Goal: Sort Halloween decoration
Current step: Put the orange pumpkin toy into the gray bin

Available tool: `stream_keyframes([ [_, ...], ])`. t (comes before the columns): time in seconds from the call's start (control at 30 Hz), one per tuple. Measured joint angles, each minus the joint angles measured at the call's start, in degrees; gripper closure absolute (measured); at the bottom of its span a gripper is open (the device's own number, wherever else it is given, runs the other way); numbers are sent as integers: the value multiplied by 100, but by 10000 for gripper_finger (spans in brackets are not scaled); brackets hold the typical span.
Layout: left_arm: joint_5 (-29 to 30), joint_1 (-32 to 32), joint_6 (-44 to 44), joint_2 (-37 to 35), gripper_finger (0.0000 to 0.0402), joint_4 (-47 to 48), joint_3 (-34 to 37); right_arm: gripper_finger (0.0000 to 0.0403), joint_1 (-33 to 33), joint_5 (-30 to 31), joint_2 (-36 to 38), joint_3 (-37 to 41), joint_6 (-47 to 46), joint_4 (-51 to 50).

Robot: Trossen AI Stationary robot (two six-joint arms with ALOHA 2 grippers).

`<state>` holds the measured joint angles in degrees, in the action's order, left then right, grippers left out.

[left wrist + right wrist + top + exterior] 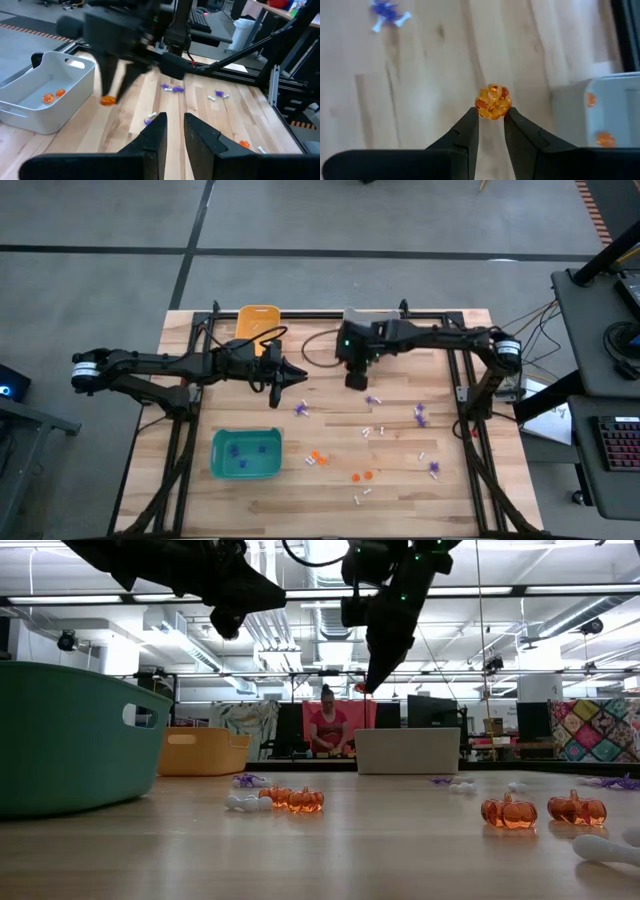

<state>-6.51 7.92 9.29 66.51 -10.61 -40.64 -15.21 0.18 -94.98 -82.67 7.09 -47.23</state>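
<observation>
Light wood plank table (330, 490) inside a black frame, grey floor around it. The low view looks into an open workshop: ceiling ducts, monitors, a patchwork quilt on the right, a person seated at a desk far back.

Right gripper (490, 116) is up off the table at the far middle, fingertips pinching an orange pumpkin (492, 102). Pumpkin is roundish, so no clear long axis; which way its stem faces, can't tell. It hangs beside the grey bin (612, 110), which has two orange pieces in it.

Left gripper (174, 125) hovers left of centre, pointing toward the right arm. Fingers are close with a narrow gap and nothing between them.

Trinkets (400, 445) are scattered over the table's right half: purple spiky ones (421, 416), small white ones (362, 495), orange pumpkins (361, 476) toward the near middle. In the low view the pumpkins sit upright. The teal bin (246, 454), near left, holds a few purple pieces. The orange bin (257, 320) sits at the far edge.

Grey bin is hidden under the right arm in the high view. White pieces are too small to tell orientation. Teal bin is cut off at the left edge in the low view.
</observation>
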Motion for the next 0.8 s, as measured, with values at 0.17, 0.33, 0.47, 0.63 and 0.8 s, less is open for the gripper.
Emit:
stream_keyframes([
  [0.17,-1,0,-1,-1,354,-1,0,324,-422,-14,-2,-100,165,-195],
  [0.33,0,0,-21,-1,354,-13,0,324,-941,282,-2,-101,175,-182],
  [0.47,2,0,-80,-1,354,-15,0,324,-1457,461,-45,-101,212,-180],
  [0.63,5,7,-86,-1,355,-15,0,323,-2029,450,-221,-119,481,-188],
  [0.8,24,7,-130,-3,354,-21,0,323,-2393,430,-454,-121,727,-185],
])
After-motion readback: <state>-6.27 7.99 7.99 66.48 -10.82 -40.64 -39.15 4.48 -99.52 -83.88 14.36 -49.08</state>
